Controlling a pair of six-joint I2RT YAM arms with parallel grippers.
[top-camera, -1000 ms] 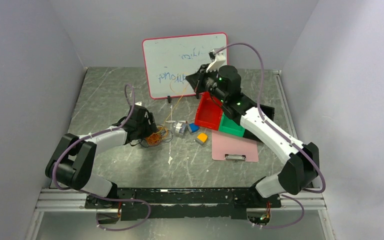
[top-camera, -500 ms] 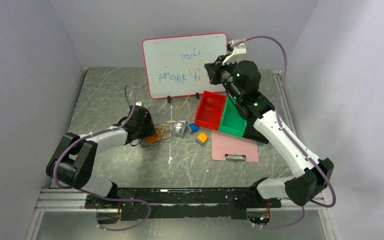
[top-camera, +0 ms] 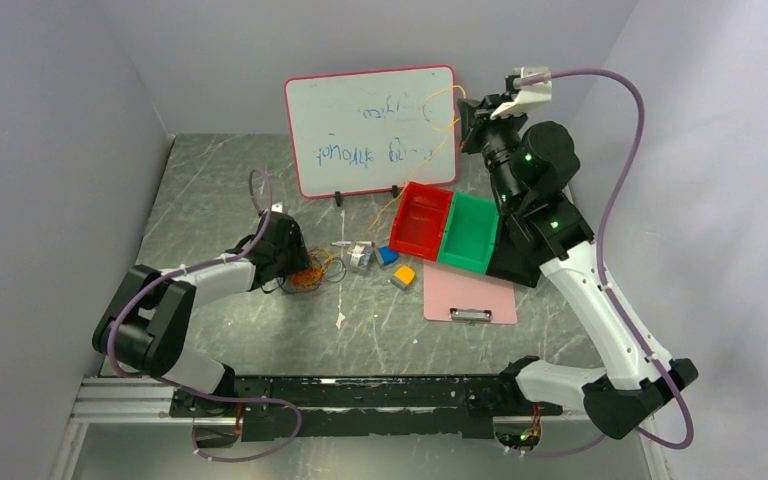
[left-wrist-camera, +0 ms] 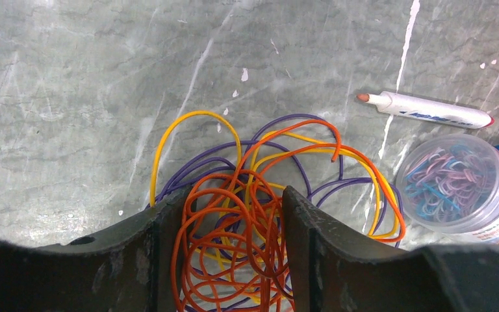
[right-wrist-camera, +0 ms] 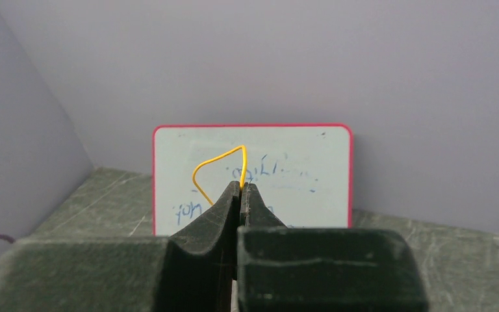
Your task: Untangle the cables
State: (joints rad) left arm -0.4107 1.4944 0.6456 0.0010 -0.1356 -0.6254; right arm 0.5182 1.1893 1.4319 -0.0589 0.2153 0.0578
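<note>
The table carries everything, with a whiteboard propped at its back edge. The right gripper is raised high in front of that board, its jaws pressed fully together on one yellow cable, which arcs out past the fingertips. In the top view this strand appears to trail down across the table towards the tangle. That suggests it is held up to draw it clear of the rest.

The cables lie as a loose knot of orange, yellow and dark purple loops on the table's left half. The left gripper is low over them. Its jaws are partly apart and straddle the orange loops, likely to anchor the knot against the other arm's pull. I cannot tell whether they actually press on the wires.

The red bin and the green bin sit touching side by side right of centre, and both look empty from above. A pink clipboard lies just in front of them. A clear jar just beside the tangle holds pastel paper clips. A white marker with its cap off lies near it.
</note>
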